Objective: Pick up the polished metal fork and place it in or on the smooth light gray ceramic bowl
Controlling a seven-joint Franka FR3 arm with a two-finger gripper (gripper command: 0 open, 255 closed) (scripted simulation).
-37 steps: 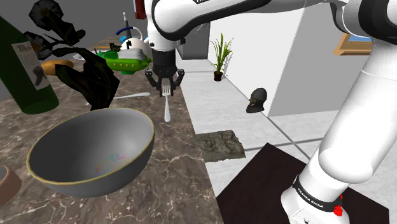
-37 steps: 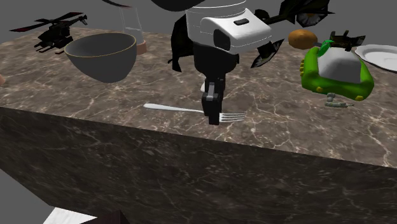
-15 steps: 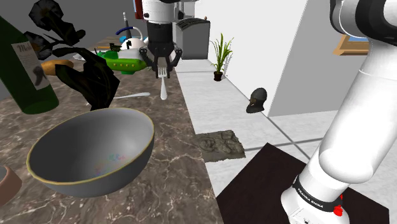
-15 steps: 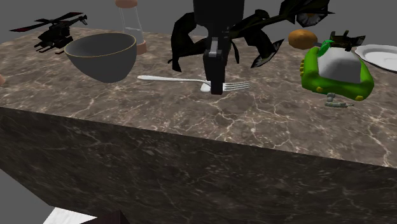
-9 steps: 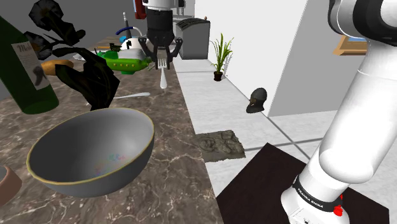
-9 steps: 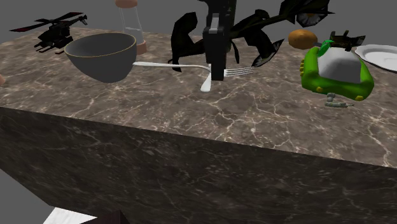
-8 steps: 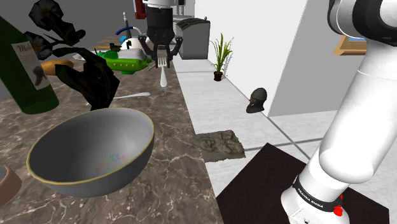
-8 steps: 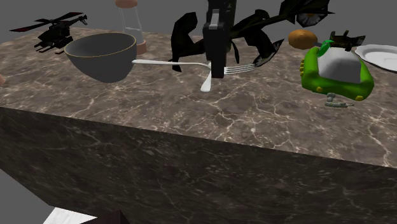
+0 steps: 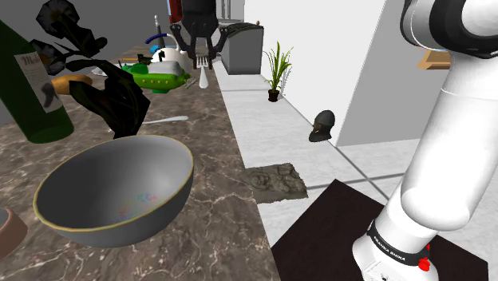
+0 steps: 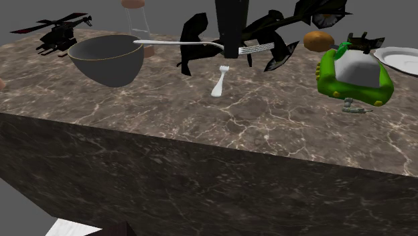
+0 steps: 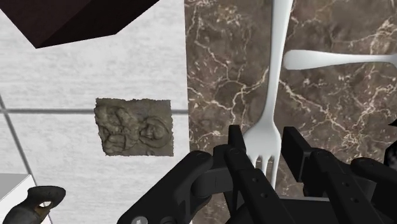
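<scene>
Fork (image 10: pixel 174 42): I am carrying it level above the counter (image 10: pixel 281 127), its handle reaching out from my claw (image 10: pixel 234 48) toward the bowl (image 10: pixel 100 64); probably light, stiff and slick.
Grip: I am pinching the head at the base of the tines; this off-centre hold may swivel.
Surface: dark veined marble, spreading below my claw.
Room: pale floor (image 11: pixel 63 76) and a grey mat (image 11: pixel 135 125), lying beyond the counter's edge.

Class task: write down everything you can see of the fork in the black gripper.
The fork looks pale, glossy silver, with short tines, a narrow neck and a long slim handle that widens to a rounded end. The gripper clasps it at its head, by the tines, with the fingers shut on it. It hangs roughly level, clear above the dark veined countertop, and touches nothing else. Its handle reaches out away from the fingers.
</scene>
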